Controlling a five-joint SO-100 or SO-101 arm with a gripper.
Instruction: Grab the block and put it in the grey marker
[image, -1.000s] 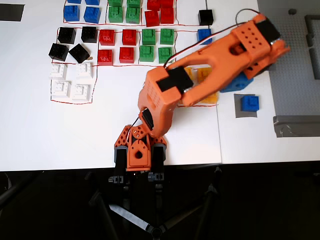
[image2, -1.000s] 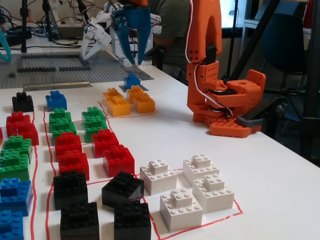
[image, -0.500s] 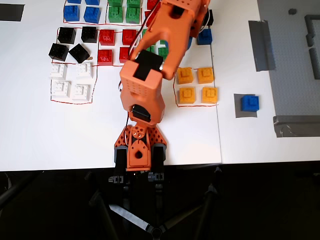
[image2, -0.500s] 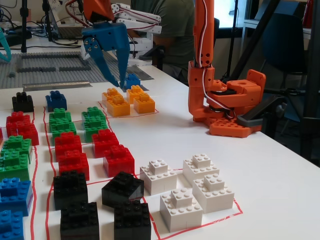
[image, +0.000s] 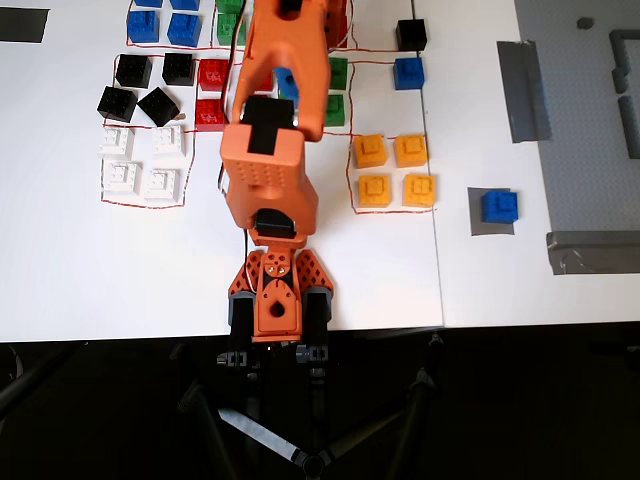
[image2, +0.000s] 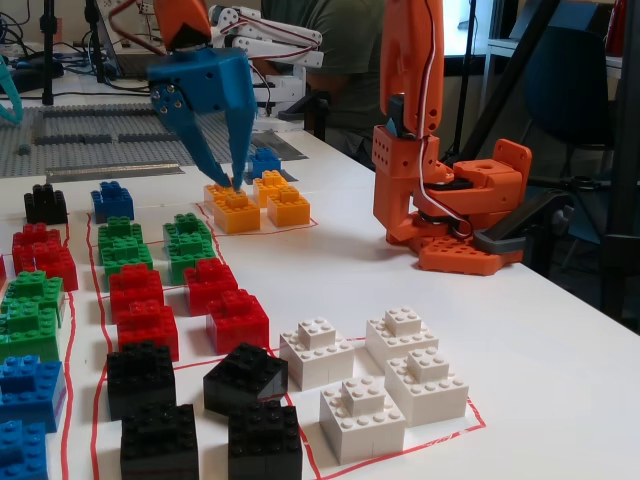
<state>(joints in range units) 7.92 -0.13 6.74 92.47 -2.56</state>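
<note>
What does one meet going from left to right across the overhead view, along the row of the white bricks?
White bricks → orange arm → yellow bricks → the block, which sits on the grey marker → grey tape strip at the right edge.

Overhead view: looks straight down on the table, arm base at bottom centre. Fixed view: close, above the table, looking down at an angle across the brick rows, the base off to the right. Both show the yellow bricks.
</note>
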